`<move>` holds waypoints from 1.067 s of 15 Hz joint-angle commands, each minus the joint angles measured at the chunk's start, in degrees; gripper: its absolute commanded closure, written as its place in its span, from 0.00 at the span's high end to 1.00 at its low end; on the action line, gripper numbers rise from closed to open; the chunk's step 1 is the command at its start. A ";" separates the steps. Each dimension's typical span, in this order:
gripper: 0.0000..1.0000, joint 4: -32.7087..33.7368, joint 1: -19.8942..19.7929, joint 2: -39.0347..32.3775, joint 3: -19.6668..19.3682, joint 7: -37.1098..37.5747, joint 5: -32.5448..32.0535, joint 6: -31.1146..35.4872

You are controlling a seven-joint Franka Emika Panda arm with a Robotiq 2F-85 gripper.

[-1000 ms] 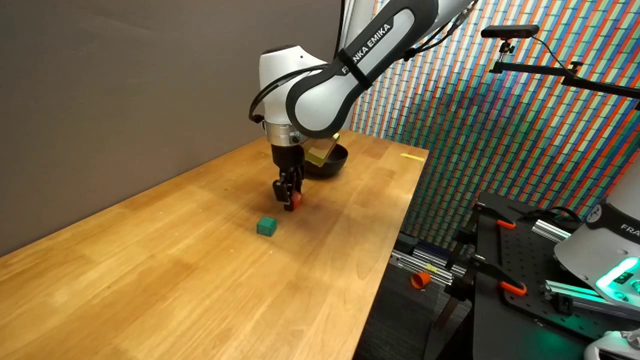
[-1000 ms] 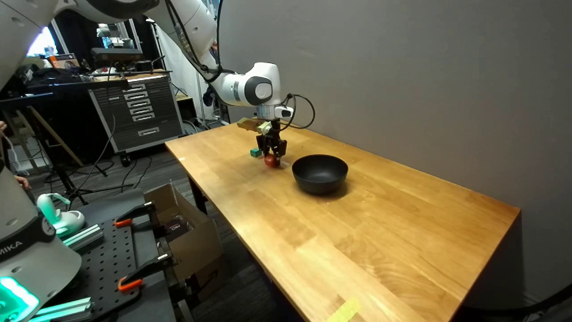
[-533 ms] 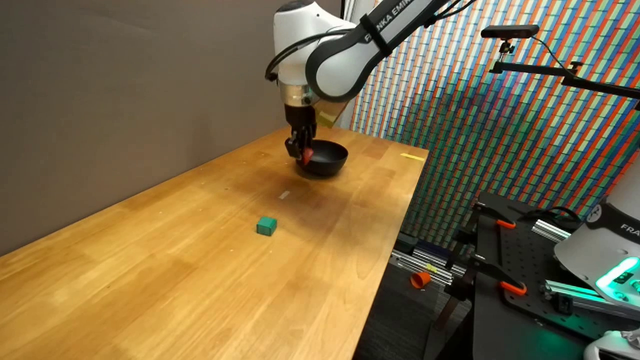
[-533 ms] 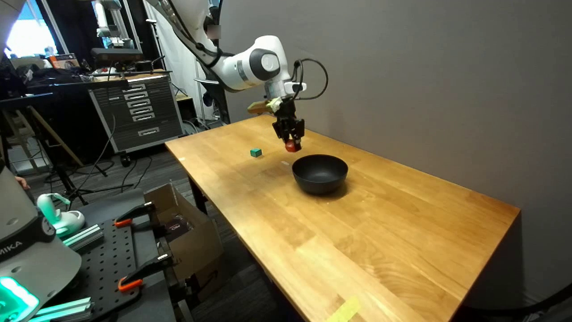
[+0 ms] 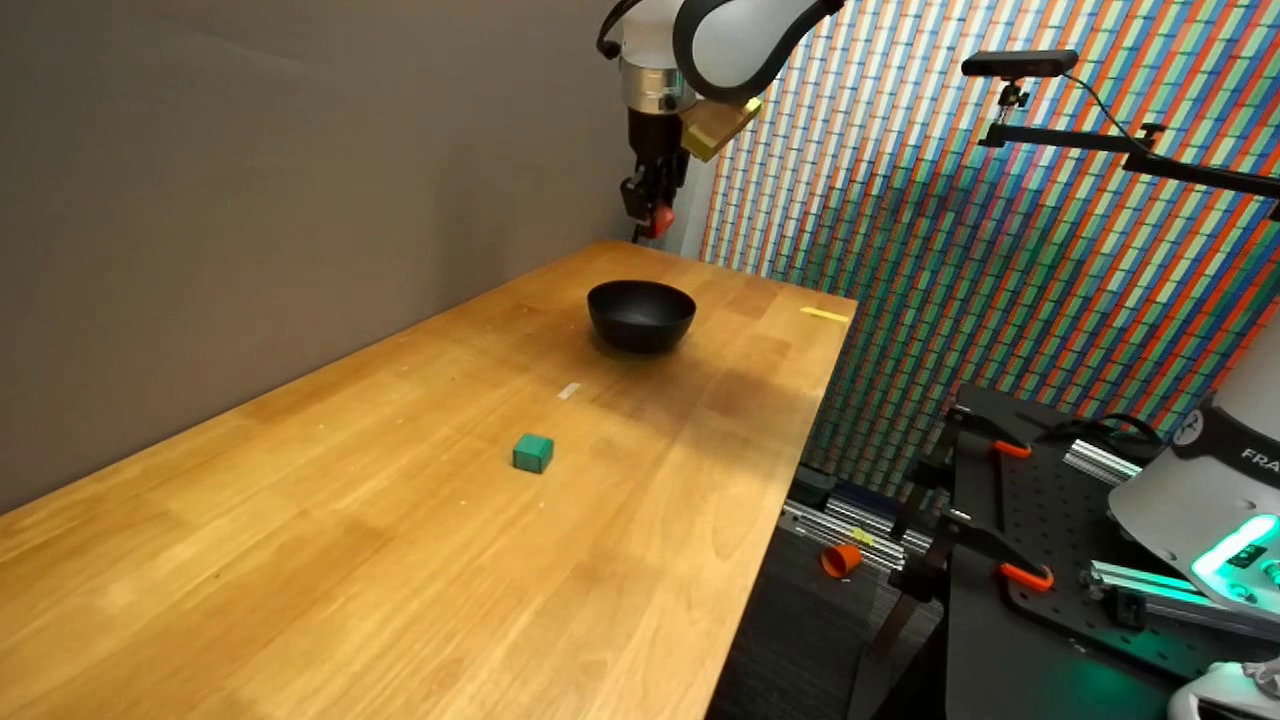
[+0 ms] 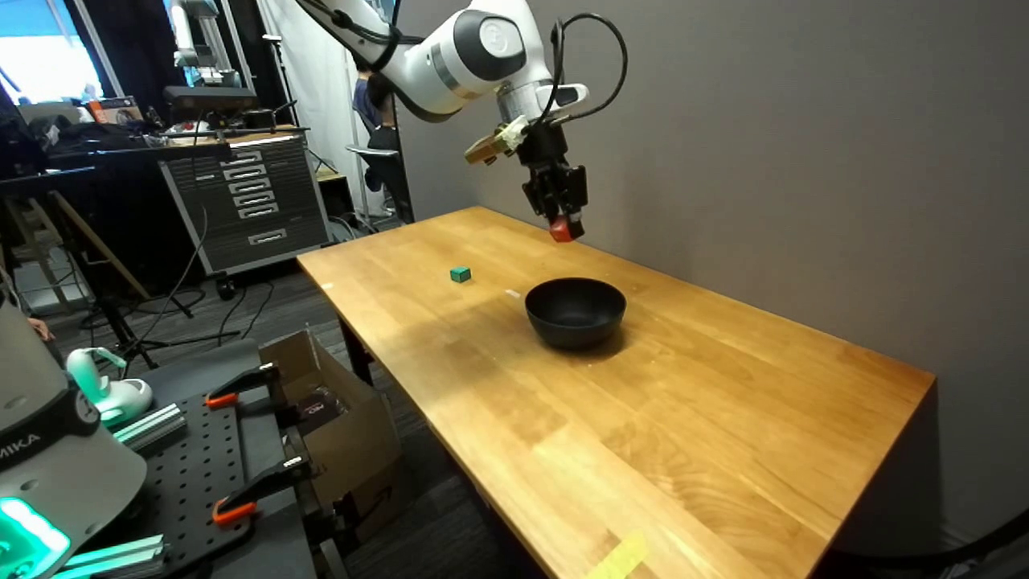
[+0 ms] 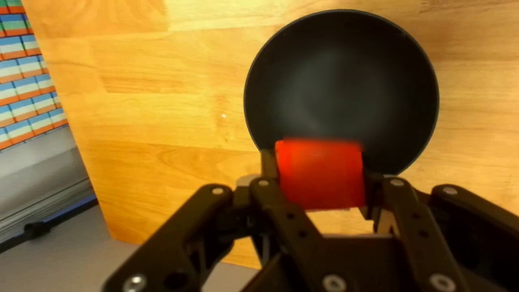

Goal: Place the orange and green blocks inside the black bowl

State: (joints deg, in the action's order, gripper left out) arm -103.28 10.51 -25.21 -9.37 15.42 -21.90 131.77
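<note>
The orange block (image 7: 320, 174), red-orange in colour, is held between the fingers of my gripper (image 5: 652, 222). The gripper is shut on it, high above the table; the block shows in both exterior views (image 5: 663, 219) (image 6: 560, 229). The black bowl (image 5: 642, 325) stands upright on the table, also in an exterior view (image 6: 575, 331). In the wrist view the bowl (image 7: 340, 81) lies below and beyond the block, which overlaps its near rim. No block shows in its visible inside. The green block (image 5: 533, 453) lies on the table apart from the bowl, also in an exterior view (image 6: 460, 275); it is out of the wrist view.
The wooden table (image 5: 400, 560) runs along a grey wall (image 6: 764, 161) behind the bowl. A small pale tape piece (image 5: 569, 390) lies between bowl and green block. Yellow tape (image 6: 621, 559) marks a table end. An orange cup (image 5: 841, 560) lies on the floor.
My gripper has lifted the orange block from the table and carried it up and towards the bowl, after shutting on it. The bowl and the green block have not moved.
</note>
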 commanded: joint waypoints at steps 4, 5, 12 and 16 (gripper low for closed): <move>0.71 1.69 -6.15 -4.00 5.53 -7.53 7.54 -0.88; 0.71 1.75 -6.57 -4.36 6.15 -8.74 8.57 -1.04; 1.00 1.52 -5.31 -4.05 13.15 -15.47 14.82 -4.37; 1.00 2.49 -3.87 -5.40 18.61 -18.58 21.21 -6.56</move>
State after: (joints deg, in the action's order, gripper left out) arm -102.38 6.01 -29.89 6.63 0.18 -4.77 127.64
